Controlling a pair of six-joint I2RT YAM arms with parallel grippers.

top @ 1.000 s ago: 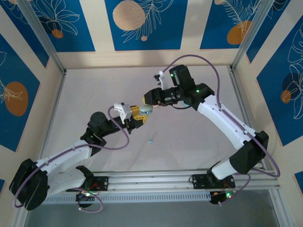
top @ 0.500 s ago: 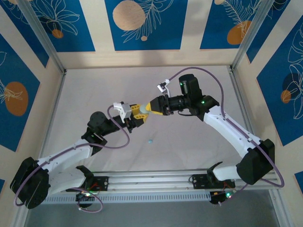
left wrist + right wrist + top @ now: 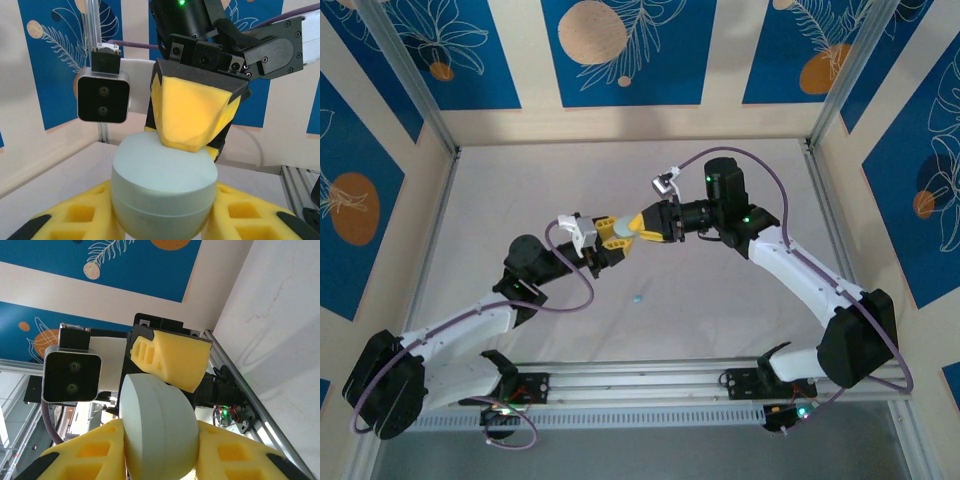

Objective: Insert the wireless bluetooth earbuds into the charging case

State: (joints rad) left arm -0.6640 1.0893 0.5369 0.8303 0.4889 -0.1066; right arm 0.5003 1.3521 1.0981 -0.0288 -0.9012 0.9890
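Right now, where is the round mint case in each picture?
Top external: the mint charging case is mid-table, tucked between yellow fingers where the two arms meet.
Left wrist: bottom centre, between yellow fingers.
Right wrist: bottom centre, between yellow fingers.
Shared landmark: blue leaf-print wall panels.

White arms (image 3: pixel 460 335); black joints (image 3: pixel 530 258); purple cables (image 3: pixel 592 283)

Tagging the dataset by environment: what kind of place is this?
Most likely a lab data-collection cell: a white table boxed in by aluminium frame posts, printed blue leaf-pattern panels as backdrop, and the left arm and right arm bolted to a rail at its near edge.
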